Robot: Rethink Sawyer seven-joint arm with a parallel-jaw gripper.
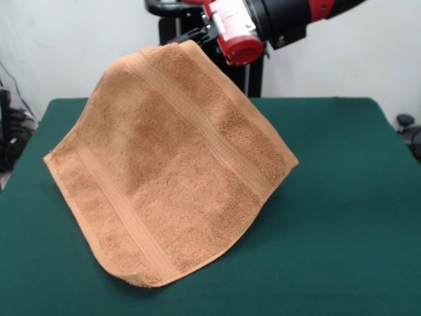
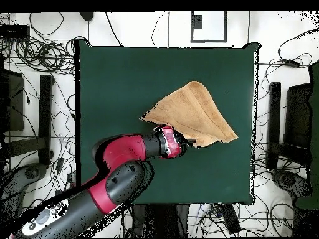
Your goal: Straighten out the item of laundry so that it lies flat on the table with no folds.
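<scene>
Green table (image 1: 342, 197), white wall behind, cables on floor.
Gripper (image 1: 209, 34) clamped on towel (image 1: 171, 171) corner; towel hangs, bottom edge touching table.

Glossy red arm (image 2: 118, 152) with black joints (white wrist plate).

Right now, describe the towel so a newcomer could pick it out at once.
Start at the big dark green table. Over its middle the red and black arm's gripper lifts one corner of the towel, whose lowest part reaches the cloth. It is the only tan-orange terry thing there, with woven band stripes near two edges.
</scene>
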